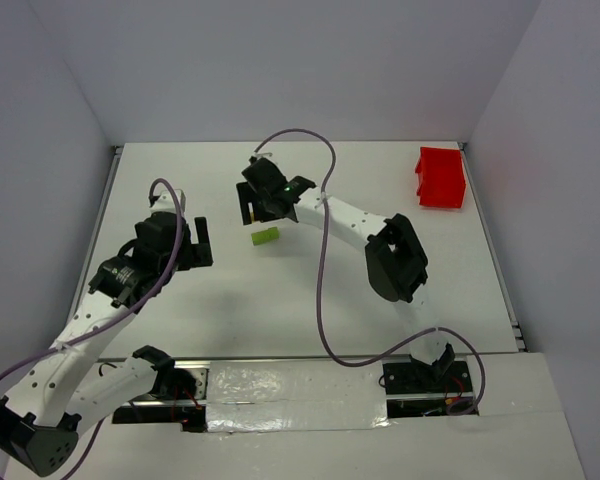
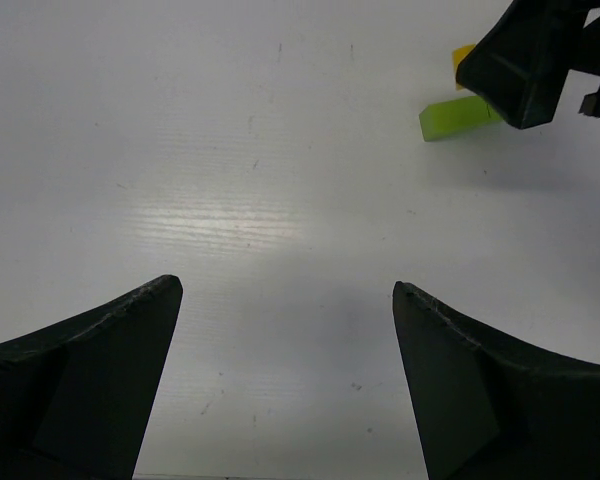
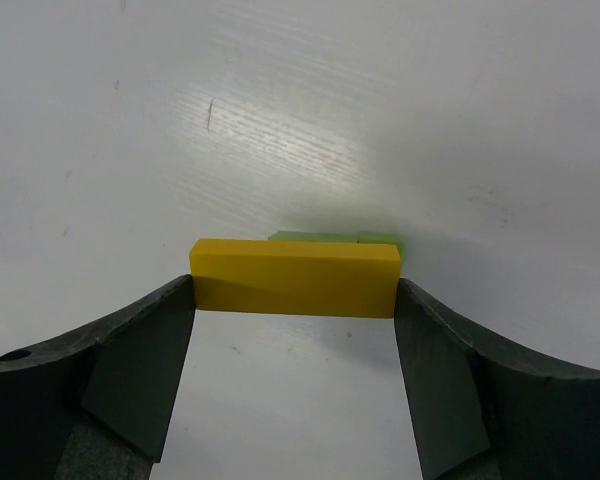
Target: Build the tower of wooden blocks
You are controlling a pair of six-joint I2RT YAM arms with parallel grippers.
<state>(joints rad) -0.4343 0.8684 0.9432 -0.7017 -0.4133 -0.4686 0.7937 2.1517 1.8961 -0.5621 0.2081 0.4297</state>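
Wood block tower so far comes to two pieces: a green block lying flat on the white table, and a yellow block carried right by it. The right gripper has its fingers clamped on the two ends of the yellow block, which sits level between them. From the right wrist view the green block peeks out just behind the yellow one's top edge. From the left wrist view the yellow piece seems to hang slightly above the green block, though the gripper hides most of it, so I cannot tell whether the two touch.

The left gripper sits to the left of the green block, well apart from it, fingers spread wide with only bare table between them. A red bin stands far to the right of the green block, near the table's back corner.
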